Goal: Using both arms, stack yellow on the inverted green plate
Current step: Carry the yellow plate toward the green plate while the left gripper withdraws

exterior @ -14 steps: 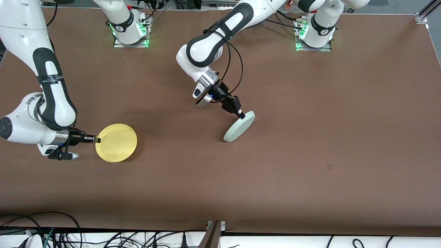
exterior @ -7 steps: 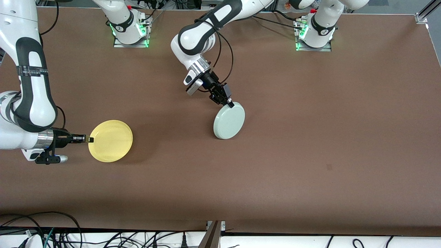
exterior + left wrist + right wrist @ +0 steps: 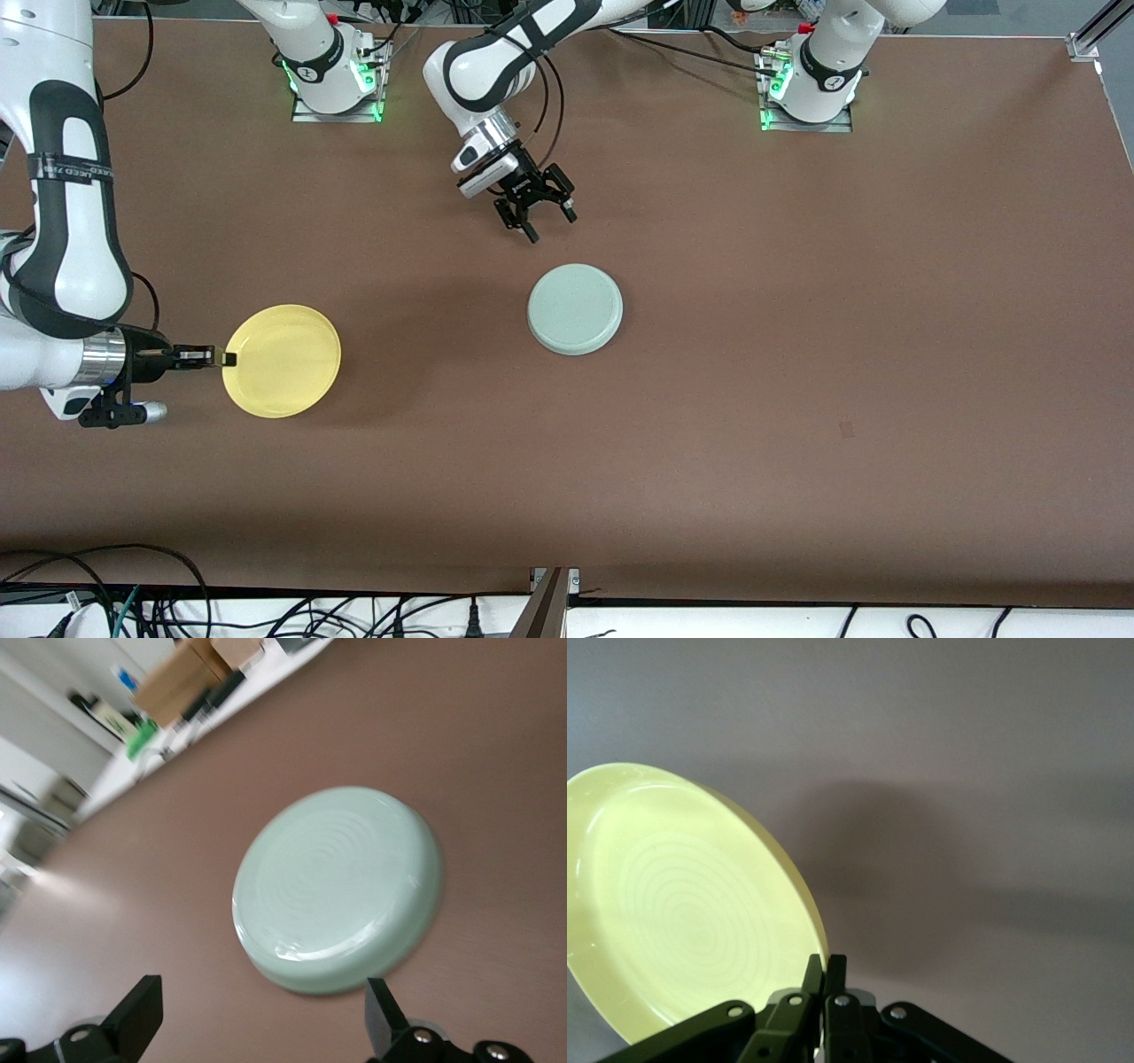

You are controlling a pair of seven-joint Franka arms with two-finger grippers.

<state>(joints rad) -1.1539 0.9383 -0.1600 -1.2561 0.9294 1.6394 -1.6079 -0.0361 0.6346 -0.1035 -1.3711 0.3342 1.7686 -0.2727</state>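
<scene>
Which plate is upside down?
The green plate, lying bottom-up on the table below the open left gripper. The yellow plate faces up, its rim pinched by the right gripper.

even overhead light, soft shadows on table [image 3: 797, 399], left wrist view blurred

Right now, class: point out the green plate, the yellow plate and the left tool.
green plate [image 3: 575, 308], front view, centre of its upturned underside.
yellow plate [image 3: 283, 359], front view, middle of its face.
left tool [image 3: 535, 209], front view, between its fingertips.
</scene>
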